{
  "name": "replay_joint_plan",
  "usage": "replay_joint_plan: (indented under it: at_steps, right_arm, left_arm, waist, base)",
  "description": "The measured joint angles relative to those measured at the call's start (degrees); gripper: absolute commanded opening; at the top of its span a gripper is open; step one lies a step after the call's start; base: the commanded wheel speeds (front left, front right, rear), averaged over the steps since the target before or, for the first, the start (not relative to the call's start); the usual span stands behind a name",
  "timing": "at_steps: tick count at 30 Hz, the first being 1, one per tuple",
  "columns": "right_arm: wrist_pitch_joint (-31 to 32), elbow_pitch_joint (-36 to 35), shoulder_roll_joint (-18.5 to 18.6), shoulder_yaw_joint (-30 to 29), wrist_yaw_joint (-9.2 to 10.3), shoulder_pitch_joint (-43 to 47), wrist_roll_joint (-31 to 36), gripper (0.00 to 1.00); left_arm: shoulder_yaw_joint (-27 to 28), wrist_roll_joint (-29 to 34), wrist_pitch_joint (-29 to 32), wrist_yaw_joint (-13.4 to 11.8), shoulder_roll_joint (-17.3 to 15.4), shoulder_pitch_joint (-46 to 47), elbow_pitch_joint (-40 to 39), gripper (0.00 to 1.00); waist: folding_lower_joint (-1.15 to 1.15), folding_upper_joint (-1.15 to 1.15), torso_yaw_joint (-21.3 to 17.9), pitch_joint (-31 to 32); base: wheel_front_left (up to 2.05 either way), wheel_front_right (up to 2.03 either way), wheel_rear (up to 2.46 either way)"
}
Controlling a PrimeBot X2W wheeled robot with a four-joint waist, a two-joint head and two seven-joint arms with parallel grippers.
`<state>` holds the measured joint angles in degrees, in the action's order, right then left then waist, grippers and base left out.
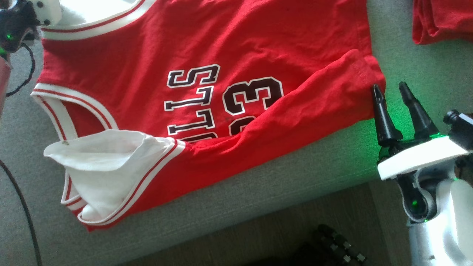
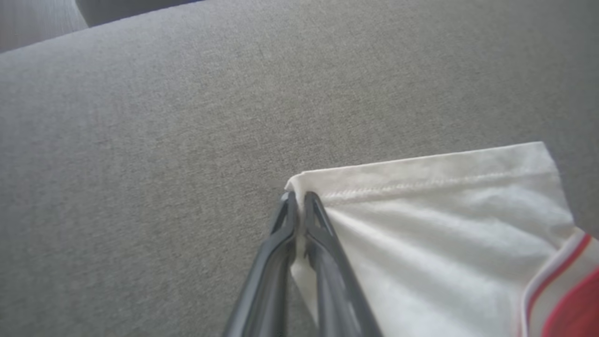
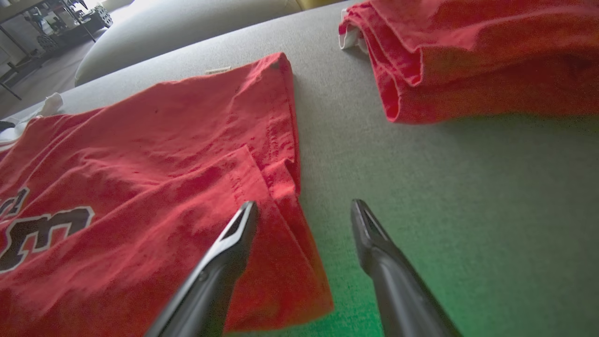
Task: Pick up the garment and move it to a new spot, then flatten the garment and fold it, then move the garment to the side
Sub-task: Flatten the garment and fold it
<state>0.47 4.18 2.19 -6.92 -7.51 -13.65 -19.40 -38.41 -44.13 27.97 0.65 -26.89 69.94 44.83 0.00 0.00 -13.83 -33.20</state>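
The garment (image 1: 207,88) is a red jersey with white trim and dark lettering, lying spread on a grey cushioned surface (image 1: 266,192). One shoulder is folded over, showing its white inside (image 1: 107,159). In the left wrist view my left gripper (image 2: 297,196) is shut on a white stitched corner of the garment (image 2: 421,210), low against the grey surface. My right gripper (image 1: 391,90) stands open beside the garment's hem corner (image 3: 281,187). One finger (image 3: 243,224) hovers over the red cloth and the other is over bare grey fabric.
A second red garment (image 1: 443,22) lies folded at the far right (image 3: 468,61). The surface's front edge drops to a brown floor (image 1: 258,236), where a dark object (image 1: 336,247) lies. A black cable (image 1: 22,207) runs along the left.
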Motion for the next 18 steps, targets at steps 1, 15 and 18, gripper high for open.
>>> replay_joint_plan:
  at_steps: [1, 15, 18]
  right_arm:
    - [0.0, 0.0, 0.0, 0.0, 0.00, -0.2, 0.1, 1.00]
    - [9.3, 9.4, 0.1, -0.6, 0.00, -21.1, 3.2, 1.00]
    - [11.4, 14.0, 0.2, -1.5, 0.00, -26.7, 3.9, 1.00]
  left_arm:
    - [0.0, -0.1, 0.3, 0.4, 0.1, 0.0, 0.3, 0.00]
    - [-0.5, -0.3, -5.6, 2.7, 2.8, 3.1, 2.4, 0.00]
    - [-0.9, 0.3, -6.5, 3.0, 3.6, 3.9, 3.1, 0.00]
  waist:
    - [0.00, 0.00, 0.1, 0.1]
    - [0.00, 0.00, 1.9, 1.1]
    - [0.00, 0.00, 2.6, 0.7]
  base:
    - [0.00, 0.00, 0.00]
    - [0.00, 0.00, 0.00]
    - [0.00, 0.00, 0.00]
